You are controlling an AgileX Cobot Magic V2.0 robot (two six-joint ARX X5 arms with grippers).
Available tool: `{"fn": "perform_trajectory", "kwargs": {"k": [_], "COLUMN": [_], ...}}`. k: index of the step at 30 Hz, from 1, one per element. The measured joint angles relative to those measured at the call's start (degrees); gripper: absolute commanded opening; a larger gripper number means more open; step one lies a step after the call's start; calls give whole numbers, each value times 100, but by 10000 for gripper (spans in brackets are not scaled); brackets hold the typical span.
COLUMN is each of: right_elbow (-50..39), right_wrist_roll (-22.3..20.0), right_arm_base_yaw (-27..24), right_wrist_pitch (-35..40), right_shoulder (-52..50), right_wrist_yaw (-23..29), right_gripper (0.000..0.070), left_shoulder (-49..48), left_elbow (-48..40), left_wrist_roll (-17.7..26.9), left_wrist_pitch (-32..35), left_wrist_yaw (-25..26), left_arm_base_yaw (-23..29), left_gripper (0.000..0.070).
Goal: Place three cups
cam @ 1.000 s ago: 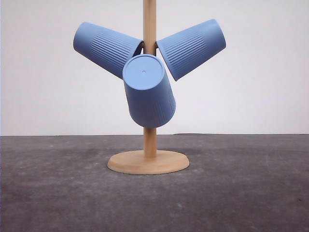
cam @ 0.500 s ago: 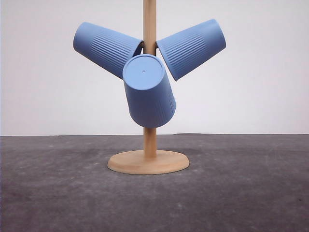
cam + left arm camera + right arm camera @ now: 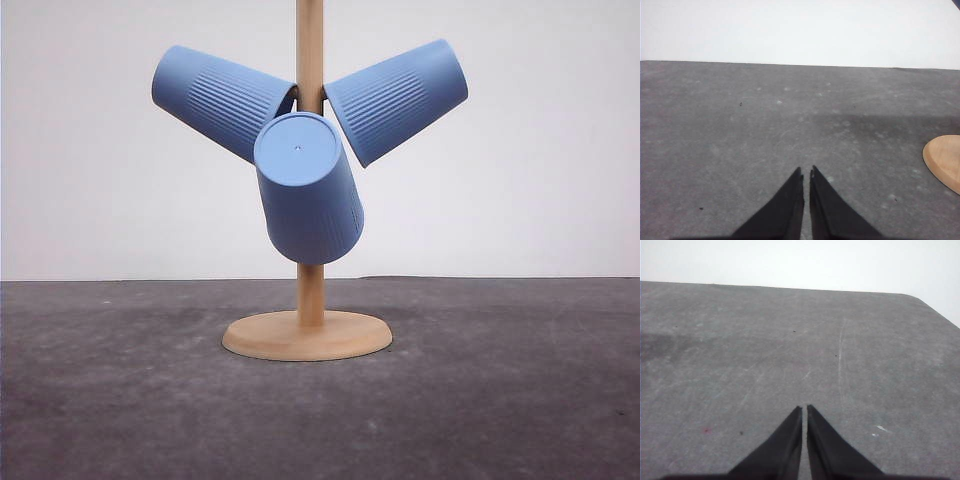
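Grey table [image 3: 520,400]: one stand [image 3: 307,335], three cups [image 3: 308,190].

- front view: low, near desk [image 3: 120,400] level, facing forward at the wooden stand [image 3: 308,335], close.
- left wrist view: low over the desk, past closed fingers [image 3: 792,200]; shares the stand's base edge with the front view.
- right wrist view: low over bare desk, past closed fingers [image 3: 790,440].

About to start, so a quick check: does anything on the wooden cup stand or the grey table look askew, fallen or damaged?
Nothing stands out. The three light-blue ribbed cups hang mouth-inward on the upright wooden stand, none visibly cracked. The left gripper and right gripper hover shut and empty over the grey table.
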Motion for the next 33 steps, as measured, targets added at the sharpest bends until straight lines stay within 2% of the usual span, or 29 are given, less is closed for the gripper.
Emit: {"fn": "perform_trajectory", "kwargs": {"k": [33], "right_elbow": [0], "right_wrist_roll": [0], "right_arm_base_yaw": [0], "right_wrist_pitch": [0], "right_shoulder": [0], "right_wrist_yaw": [0], "right_gripper": [15], "left_shoulder": [0], "left_elbow": [0], "left_wrist_roll": [0], "left_wrist_pitch": [0], "left_wrist_yaw": [0], "left_arm_base_yaw": [0], "left_gripper": [0]}}
